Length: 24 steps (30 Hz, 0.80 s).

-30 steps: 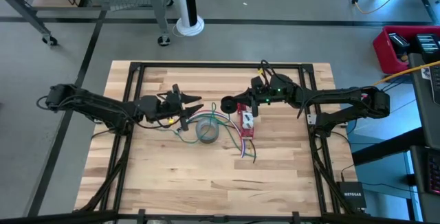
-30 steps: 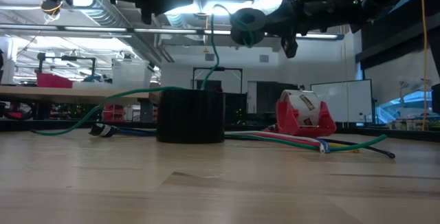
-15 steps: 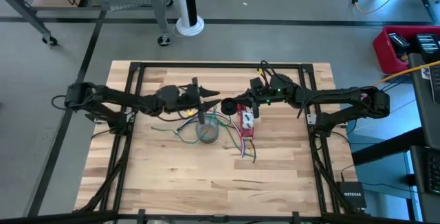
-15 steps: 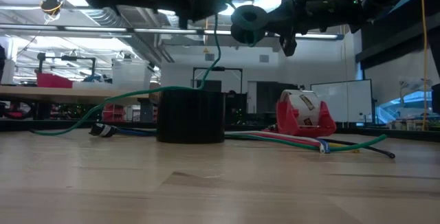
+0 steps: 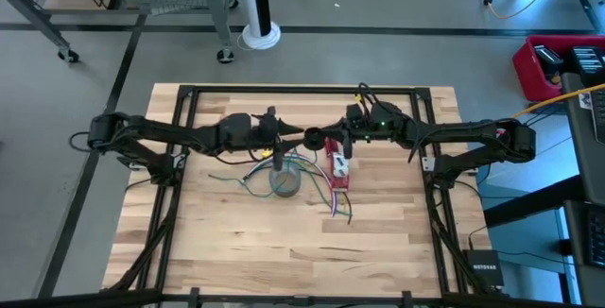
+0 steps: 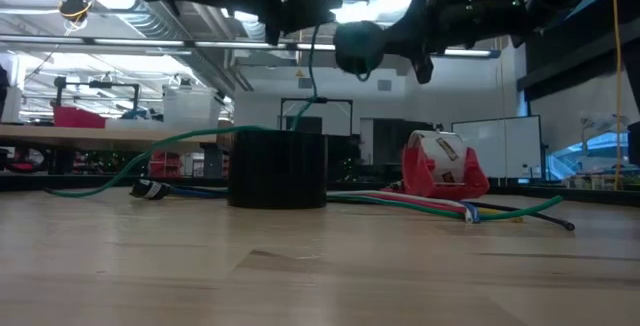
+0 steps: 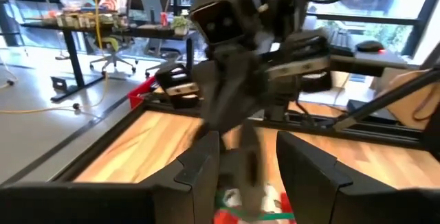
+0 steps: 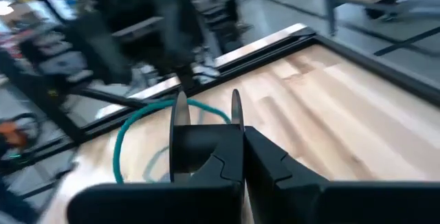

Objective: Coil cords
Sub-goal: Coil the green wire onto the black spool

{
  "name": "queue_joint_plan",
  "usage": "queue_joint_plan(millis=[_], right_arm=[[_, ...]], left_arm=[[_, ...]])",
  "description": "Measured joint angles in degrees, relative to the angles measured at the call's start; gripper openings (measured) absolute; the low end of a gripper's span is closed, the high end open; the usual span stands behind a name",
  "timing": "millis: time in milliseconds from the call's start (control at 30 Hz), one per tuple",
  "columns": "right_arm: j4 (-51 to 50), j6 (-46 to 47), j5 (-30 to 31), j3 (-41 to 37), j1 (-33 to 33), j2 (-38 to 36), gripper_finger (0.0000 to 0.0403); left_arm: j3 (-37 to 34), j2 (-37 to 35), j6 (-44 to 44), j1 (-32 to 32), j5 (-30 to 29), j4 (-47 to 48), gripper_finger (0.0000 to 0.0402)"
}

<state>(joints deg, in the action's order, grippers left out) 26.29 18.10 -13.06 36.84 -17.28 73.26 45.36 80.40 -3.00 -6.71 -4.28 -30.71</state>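
A small dark spool point(image 6: 358, 46) is held up over the table point(image 5: 378, 242) by the clamped right gripper point(image 5: 317, 139), presumably so the green cord point(image 6: 312, 66) can be wound clear of the clutter. The cord is seen trailing down past the grey tape roll point(image 5: 284, 181). The left gripper point(image 5: 284, 138), fingers parted, is brought just beside the spool, seemingly to feed the cord.
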Motion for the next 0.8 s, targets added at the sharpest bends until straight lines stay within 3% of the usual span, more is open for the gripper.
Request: queue_joint_plan(millis=[800], right_arm=[[3.7, -8.0, -0.4, 1.8, 0.0, 0.0, 0.0003]], left_arm=[[0.0, -0.3, 0.0, -0.1, -0.1, 3.2, 0.0139]])
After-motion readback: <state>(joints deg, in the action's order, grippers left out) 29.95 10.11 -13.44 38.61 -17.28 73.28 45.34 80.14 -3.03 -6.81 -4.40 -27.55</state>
